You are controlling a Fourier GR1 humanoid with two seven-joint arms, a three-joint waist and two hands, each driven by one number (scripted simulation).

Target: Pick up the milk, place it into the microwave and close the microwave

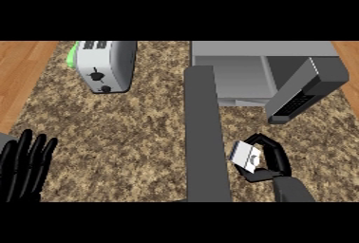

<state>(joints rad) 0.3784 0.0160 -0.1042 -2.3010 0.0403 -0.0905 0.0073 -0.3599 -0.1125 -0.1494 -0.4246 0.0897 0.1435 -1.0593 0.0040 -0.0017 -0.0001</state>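
1. The milk [245,155], a small white carton, is tilted in the right hand [280,160]. Its fingers and thumb are curled round it.
2. Hand and carton are over the speckled counter [126,133], near the open microwave [238,71] but not in it.
3. A long dark grey panel [207,137] runs just left of the carton.
4. The left hand [24,166] rests at the lower left, fingers straight and up, holding nothing.
5. The toaster [105,64] sits far off, top left.

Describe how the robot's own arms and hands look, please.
Both hands are black, with slender fingers and a thumb: the left hand and the right hand look alike. Behind the right hand shows a plain grey, rounded forearm. No cables, markings or sleeves are visible.
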